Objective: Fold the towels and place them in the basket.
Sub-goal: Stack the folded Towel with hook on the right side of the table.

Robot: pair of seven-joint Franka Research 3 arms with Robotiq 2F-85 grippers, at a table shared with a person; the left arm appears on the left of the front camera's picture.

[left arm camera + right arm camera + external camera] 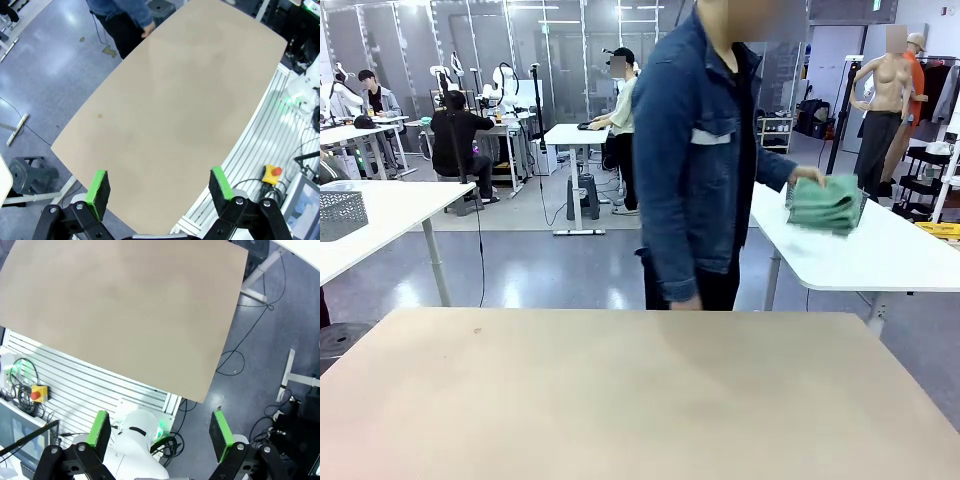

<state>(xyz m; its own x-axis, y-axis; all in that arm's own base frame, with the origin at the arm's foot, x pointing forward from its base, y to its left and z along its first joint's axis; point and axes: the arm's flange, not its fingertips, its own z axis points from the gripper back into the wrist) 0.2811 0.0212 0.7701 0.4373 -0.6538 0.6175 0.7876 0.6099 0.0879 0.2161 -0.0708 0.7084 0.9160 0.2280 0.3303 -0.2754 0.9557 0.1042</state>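
A stack of mint-green towels (825, 203) is held over the white side table (880, 262) at the right, in a hand (809, 176) of the person in a denim jacket (695, 150). A dark mesh wall (863, 207) that looks like the basket shows beside the stack. My left gripper (159, 187) hangs open high above the bare beige table (170, 110), with nothing between its green pads (98, 191). My right gripper (160, 429) is open too, above the table's near edge (125, 310) and the robot's base.
The person stands at the beige table's far edge (620, 312), turned toward the right side table. A light grey mesh basket (340, 213) sits on another white table at the left. A yellow stop button (271, 173) lies beside the slatted robot base.
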